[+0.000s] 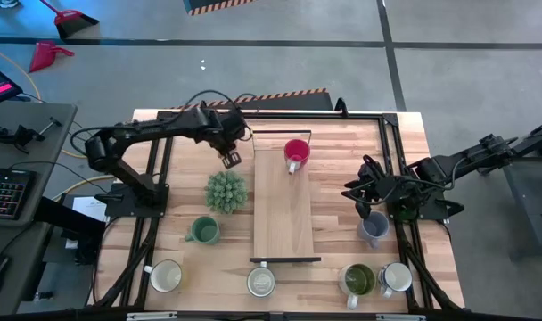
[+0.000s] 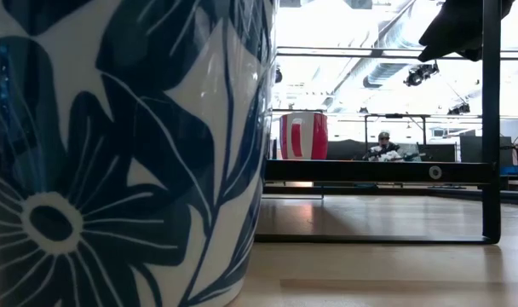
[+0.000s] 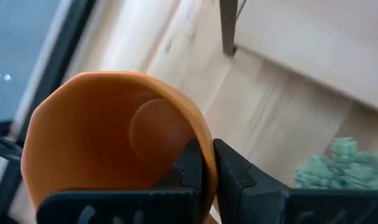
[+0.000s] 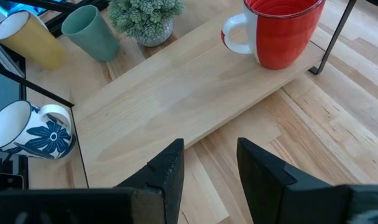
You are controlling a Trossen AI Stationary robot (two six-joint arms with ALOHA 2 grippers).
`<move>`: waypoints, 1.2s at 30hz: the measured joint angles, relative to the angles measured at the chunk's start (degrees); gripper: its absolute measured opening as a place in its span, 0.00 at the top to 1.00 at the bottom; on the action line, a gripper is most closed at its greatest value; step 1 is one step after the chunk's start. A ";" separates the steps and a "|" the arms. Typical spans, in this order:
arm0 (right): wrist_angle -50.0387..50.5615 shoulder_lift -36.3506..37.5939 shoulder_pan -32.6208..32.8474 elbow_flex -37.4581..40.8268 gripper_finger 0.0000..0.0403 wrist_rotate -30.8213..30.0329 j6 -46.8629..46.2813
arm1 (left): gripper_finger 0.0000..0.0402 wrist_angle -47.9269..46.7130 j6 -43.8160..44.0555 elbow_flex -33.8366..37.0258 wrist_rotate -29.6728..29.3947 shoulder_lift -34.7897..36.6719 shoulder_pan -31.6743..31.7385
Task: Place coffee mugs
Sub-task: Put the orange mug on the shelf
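Observation:
My left gripper [image 1: 229, 159] hovers by the far left corner of the wooden board [image 1: 284, 201] and is shut on an orange mug [image 3: 108, 137]. A red mug [image 1: 295, 153] stands on the board's far end. My right gripper [image 4: 209, 171] is open over the table just right of the board and touches nothing; the lavender mug [image 1: 373, 228] stands just near of it. The teal mug [image 1: 202, 231], a cream mug [image 1: 164, 275], a blue-flowered white mug [image 1: 261, 282], an olive mug [image 1: 358, 279] and a white mug [image 1: 395, 277] stand upright along the near side. My left gripper pinches the orange mug's rim [image 3: 204, 146], with one finger [image 3: 190, 167] inside the cup and the other finger [image 3: 235, 180] outside its wall. The mug's mouth faces the wrist camera and bare table shows beyond it. Its handle is not visible.
A spiky green potted plant [image 1: 225, 191] stands left of the board, between my left gripper and the teal mug. A black metal frame [image 1: 389, 160] runs along the table's edges. The board's middle and near part are bare. In the low view the flowered mug [image 2: 123, 153] fills the left half.

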State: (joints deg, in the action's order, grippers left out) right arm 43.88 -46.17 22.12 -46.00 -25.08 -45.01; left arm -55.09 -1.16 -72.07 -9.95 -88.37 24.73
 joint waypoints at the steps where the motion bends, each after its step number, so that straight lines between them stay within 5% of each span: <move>1: 0.00 0.00 0.00 0.00 0.69 0.02 0.00 | 0.99 -1.24 -0.91 -1.49 0.03 0.18 -0.02; 12: 0.02 0.00 0.00 0.00 0.69 -0.02 0.00 | 0.99 -18.20 -11.78 -12.95 1.63 0.31 -7.16; 23: -0.06 0.02 -0.01 0.00 0.69 -1.27 -0.07 | 0.99 -11.73 -16.58 -14.08 5.02 -0.70 -16.42; 36: -2.72 0.01 0.01 0.00 0.69 0.15 -1.62 | 0.99 -4.57 -26.01 -16.84 5.23 -11.23 -15.73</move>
State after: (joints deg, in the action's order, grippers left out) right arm 41.15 -46.16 22.13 -46.00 -24.93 -46.64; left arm -59.67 -27.17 -88.91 -4.72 -99.60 9.00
